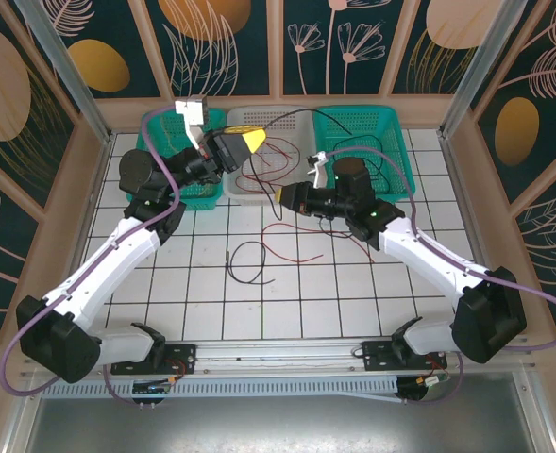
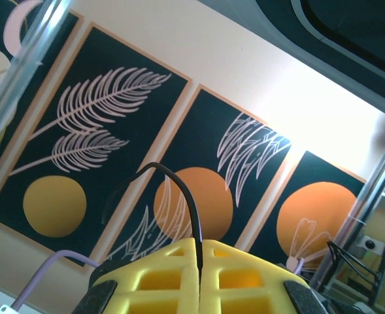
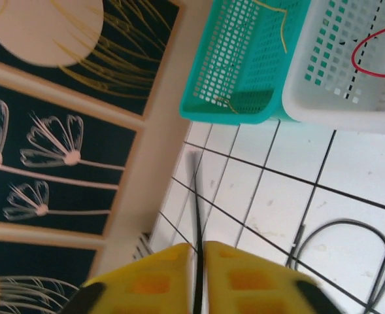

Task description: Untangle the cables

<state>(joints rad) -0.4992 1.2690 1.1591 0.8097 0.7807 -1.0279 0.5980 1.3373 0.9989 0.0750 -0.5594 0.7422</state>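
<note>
At upper centre of the top view, the left gripper (image 1: pixel 251 140) is clenching a black cable (image 1: pixel 301 113) arching rightward; just below it, the right gripper (image 1: pixel 280 194) is pinching a black strand (image 3: pixel 197 216), nearer the loose cables (image 1: pixel 259 250) lying mid-frame.

Robot lab cell w/ alu frame (image 1: pixel 65 66), printed wall panels (image 1: pixel 230 47), gridded tabletop (image 1: pixel 306 293).

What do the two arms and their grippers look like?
Left arm and right arm: white link shells, black joints and bases, a thick purple cable running along each. Left gripper and right gripper: yellow, grid-recessed jaws on black mounts.
</note>
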